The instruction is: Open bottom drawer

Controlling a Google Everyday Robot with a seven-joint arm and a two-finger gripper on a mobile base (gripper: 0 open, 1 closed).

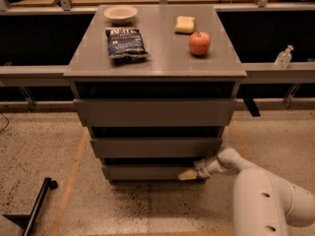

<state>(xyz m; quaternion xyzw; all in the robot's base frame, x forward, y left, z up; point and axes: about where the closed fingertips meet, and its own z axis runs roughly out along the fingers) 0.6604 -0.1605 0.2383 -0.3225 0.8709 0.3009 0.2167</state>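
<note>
The grey cabinet (155,70) has three drawers. The bottom drawer (147,172) is the lowest, smallest grey front, just above the floor. It looks closed or nearly so, with a dark gap above it. My gripper (188,174) reaches in from the lower right on the white arm (256,191). Its pale tips sit against the right end of the bottom drawer's front.
On the cabinet top lie a white bowl (120,14), a blue chip bag (126,43), a yellow sponge (185,24) and a red apple (199,43). A sanitizer bottle (283,58) stands on the right ledge. A black pole (37,205) lies on the speckled floor at left.
</note>
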